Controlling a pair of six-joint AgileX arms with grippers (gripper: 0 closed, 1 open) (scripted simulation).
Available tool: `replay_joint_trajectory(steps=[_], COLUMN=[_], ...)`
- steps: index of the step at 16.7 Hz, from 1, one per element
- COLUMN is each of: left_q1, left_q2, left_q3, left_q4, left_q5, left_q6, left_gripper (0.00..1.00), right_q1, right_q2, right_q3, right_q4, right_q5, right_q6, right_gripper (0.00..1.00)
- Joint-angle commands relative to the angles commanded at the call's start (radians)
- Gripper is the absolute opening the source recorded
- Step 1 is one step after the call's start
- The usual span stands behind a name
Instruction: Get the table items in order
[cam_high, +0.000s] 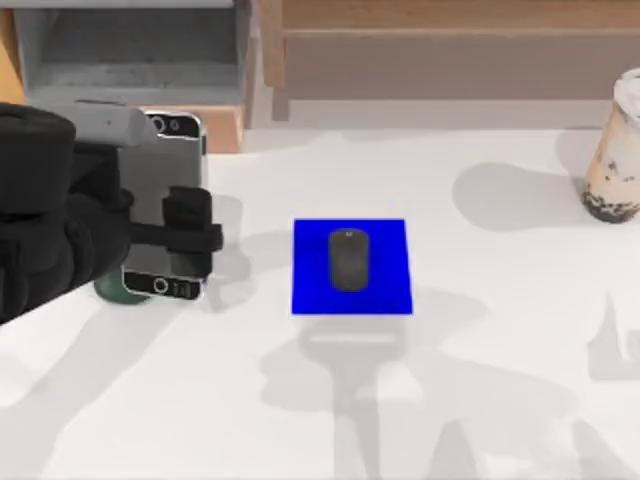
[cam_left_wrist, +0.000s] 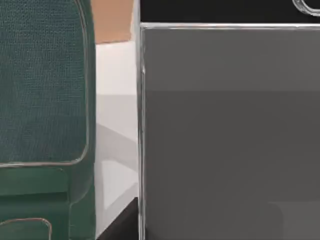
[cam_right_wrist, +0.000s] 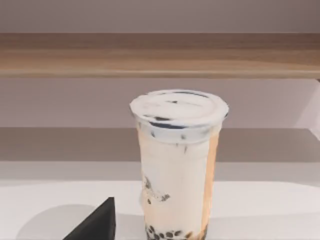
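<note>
My left gripper (cam_high: 183, 236) is at the table's left side, shut on the smartphone (cam_high: 165, 175), which it holds by its lower half, upright. The left wrist view shows the phone's grey screen (cam_left_wrist: 225, 135) close up beside the dark green phone stand (cam_left_wrist: 45, 100), which peeks out under the phone (cam_high: 108, 289). The dark grey mouse (cam_high: 348, 259) lies in the middle of the blue mat (cam_high: 385, 290) at the table's centre. The milk tea cup (cam_high: 614, 150) stands upright at the far right. It faces my right gripper (cam_right_wrist: 95, 222) and stands apart from it (cam_right_wrist: 176, 165).
The white table (cam_high: 330, 400) has open room in front of the mat and between the mat and the cup. Wooden furniture (cam_high: 450, 50) and a grey shelf unit (cam_high: 130, 50) run along the back edge.
</note>
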Motion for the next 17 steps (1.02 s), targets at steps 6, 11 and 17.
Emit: replay_joint_trajectory(steps=[6,11,17], left_q1=[0.199,0.197,0.190], left_q2=[-0.050,-0.046,-0.049], left_q3=[-0.047,-0.044,-0.047], left_q4=[0.156,0.156,0.235], left_q5=[-0.042,-0.041,0.015], left_q6=[0.167,0.168,0.166], left_gripper=[0.00,0.00,0.00], right_q1=[0.000,0.000,0.000], right_q2=[0.000,0.000,0.000], right_q3=[0.000,0.000,0.000], right_q4=[0.000,0.000,0.000], right_q5=[0.000,0.000,0.000], right_q6=[0.000,0.000,0.000], right_gripper=[1.00,1.00,1.00])
